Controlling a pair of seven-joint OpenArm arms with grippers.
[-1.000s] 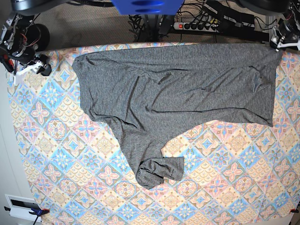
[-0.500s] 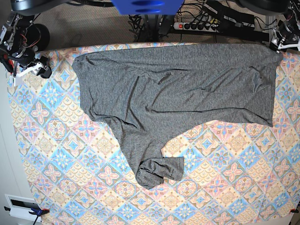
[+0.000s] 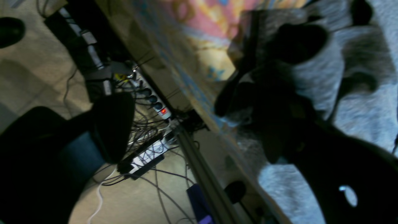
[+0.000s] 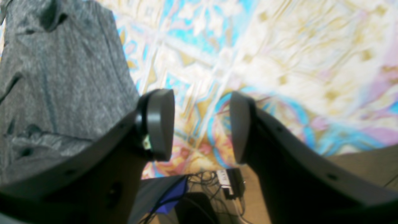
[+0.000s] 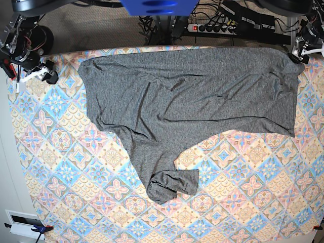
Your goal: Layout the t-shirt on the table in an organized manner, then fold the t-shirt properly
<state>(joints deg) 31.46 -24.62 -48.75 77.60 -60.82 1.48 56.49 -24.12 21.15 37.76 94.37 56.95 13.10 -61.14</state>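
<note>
Though near, t-shirt (image 4: 56,77) beside right hand (image 4: 202,124)

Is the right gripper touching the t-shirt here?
Apart. The right wrist view shows the right gripper open over bare table, the t-shirt lying off to one side.

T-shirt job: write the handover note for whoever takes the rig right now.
Right gripper: jaws open, nothing between them, over the table beside the t-shirt.
Left gripper: at the shirt's far corner by the table's back edge; its wrist view is too dark and blurred to show how the jaws stand.
T-shirt: body spread wide along the back of the table, wrinkled; one sleeve trails toward the front, its cuff end doubled over.
Done: rough spreading of the body.
Left: straighten that sleeve, smooth the wrinkles, then fold. No fold made yet.
</note>
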